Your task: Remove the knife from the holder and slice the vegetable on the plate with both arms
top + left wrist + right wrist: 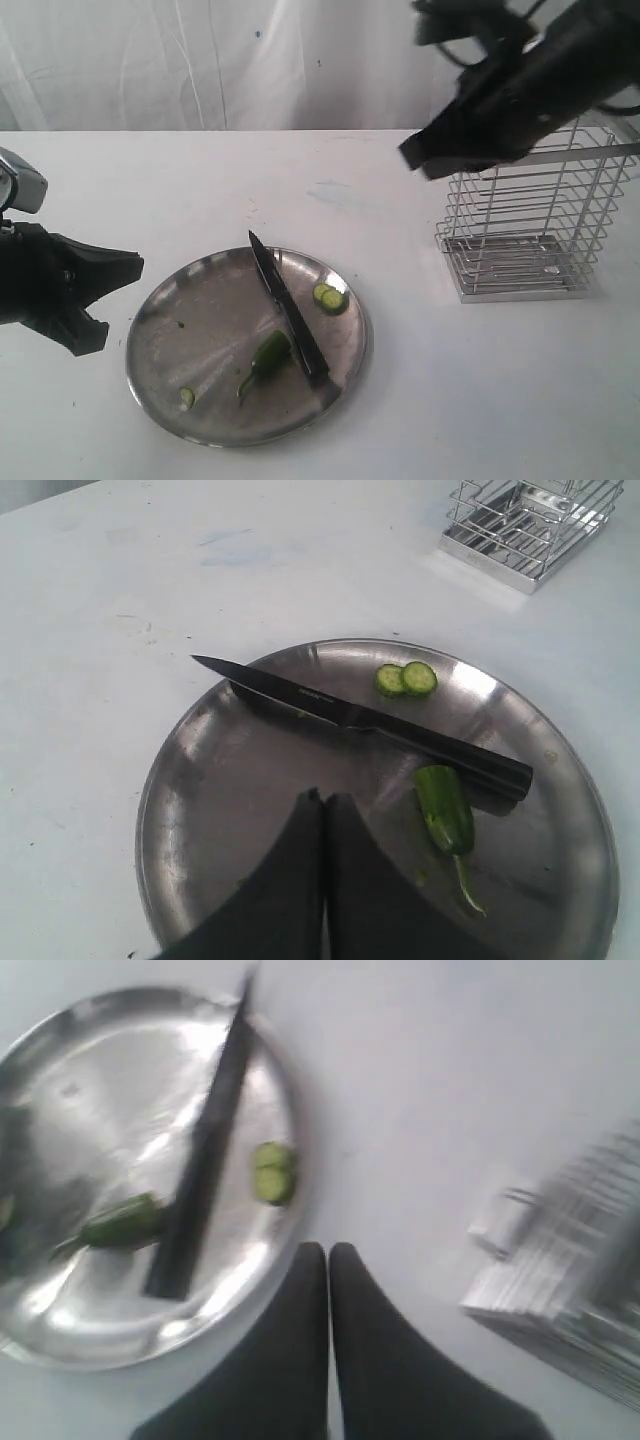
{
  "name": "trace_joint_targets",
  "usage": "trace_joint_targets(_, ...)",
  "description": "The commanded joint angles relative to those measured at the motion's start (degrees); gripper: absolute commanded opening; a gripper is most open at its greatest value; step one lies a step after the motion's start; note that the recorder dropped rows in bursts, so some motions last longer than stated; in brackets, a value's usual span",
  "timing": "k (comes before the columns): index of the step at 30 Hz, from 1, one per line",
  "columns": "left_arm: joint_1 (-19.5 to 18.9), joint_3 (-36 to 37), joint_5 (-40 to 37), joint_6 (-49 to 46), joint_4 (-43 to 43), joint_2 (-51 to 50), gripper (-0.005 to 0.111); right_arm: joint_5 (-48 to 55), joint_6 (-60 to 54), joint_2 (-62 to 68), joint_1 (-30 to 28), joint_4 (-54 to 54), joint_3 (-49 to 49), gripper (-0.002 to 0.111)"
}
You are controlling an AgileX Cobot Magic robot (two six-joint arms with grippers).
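The black knife [288, 310] lies flat across the steel plate [190, 320], tip pointing to the far rim, handle beside the vegetable [270, 352], a dark-green piece with a thin stem. The wire holder [530, 225] stands at the right with no knife in it. My left gripper [324, 798] is shut and holds nothing; it hangs beside the plate's [250, 770] left rim, short of the knife [350, 715] and vegetable [445, 808]. My right gripper [328, 1250] is shut and holds nothing, raised high beside the holder [570, 1270], off the plate's [110, 1090] edge.
Two round green slices [330, 297] lie on the plate's right side, and one more slice [187, 397] sits near its front left rim. A white table and a white curtain behind surround the scene.
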State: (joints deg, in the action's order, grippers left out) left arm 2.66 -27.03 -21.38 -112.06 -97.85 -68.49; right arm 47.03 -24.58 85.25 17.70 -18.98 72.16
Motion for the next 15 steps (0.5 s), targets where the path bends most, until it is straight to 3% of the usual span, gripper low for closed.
trace_joint_targets(1,-0.18,0.20,-1.13,-2.36,-1.29,0.48,0.000,-9.70,18.97,-12.74,-5.43,18.37,-8.75,0.000)
trace_joint_targets(7,-0.18,0.20,-1.21,-1.90,-1.29,0.48,0.000,-16.42,44.03,-29.88,-10.30,41.52,-22.78,0.000)
trace_joint_targets(10,-0.18,0.20,-1.19,-2.13,-1.29,0.48,0.000,-16.62,51.24,-36.76,-10.30,43.15,-27.95,0.000)
trace_joint_targets(15,-0.18,0.20,-1.19,-2.13,-1.29,0.48,0.000,-12.62,51.97,-44.80,-10.30,43.03,-29.43,0.000)
